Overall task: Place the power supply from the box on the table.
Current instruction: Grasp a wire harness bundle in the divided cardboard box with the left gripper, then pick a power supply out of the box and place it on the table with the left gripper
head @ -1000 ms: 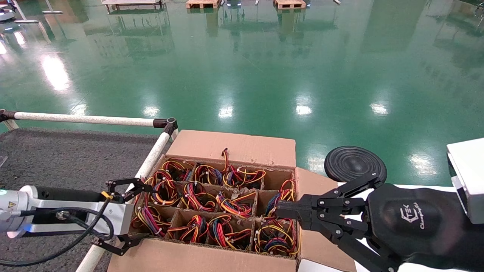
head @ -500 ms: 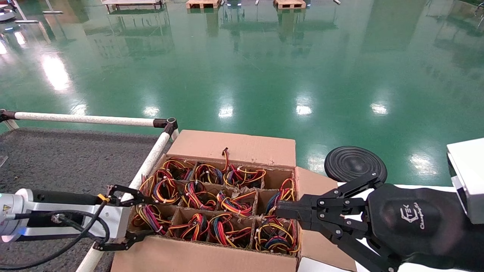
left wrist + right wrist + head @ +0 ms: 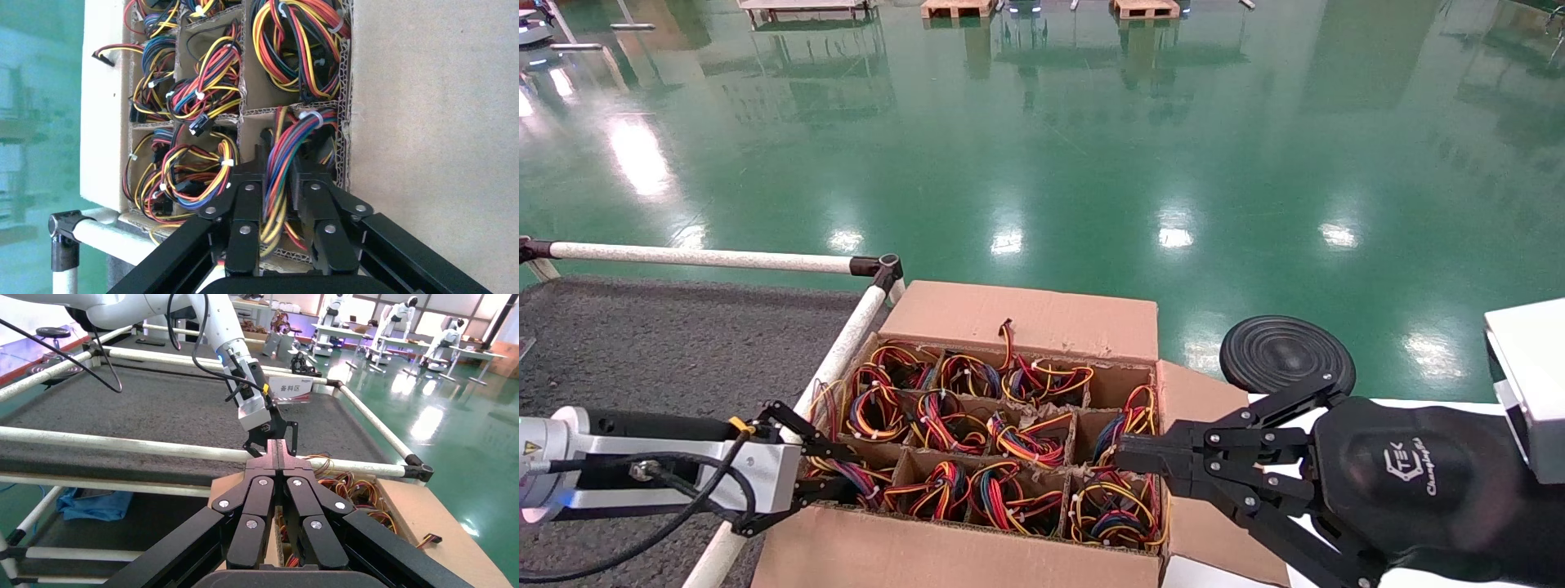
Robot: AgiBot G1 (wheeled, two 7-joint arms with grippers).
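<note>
Table (image 3: 641, 343) is the grey felt bit, box (image 3: 1026, 314) sits just off its right edge. Left claw (image 3: 842, 474) is closing on the wire bundle of the power supply (image 3: 287, 159) in the near-left cell. Right claw (image 3: 1124, 456) hangs shut over the box. I'd pull straight up so wires don't snag the divider.

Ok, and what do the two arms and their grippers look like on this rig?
The left arm is silver-white with a dark section, a small yellow warning sticker, a blue light and loose black cables; its left gripper is a black linkage of thin bars. The right arm has a rounded matte black shell with a white logo; its right gripper is black too, with silver rivets.
</note>
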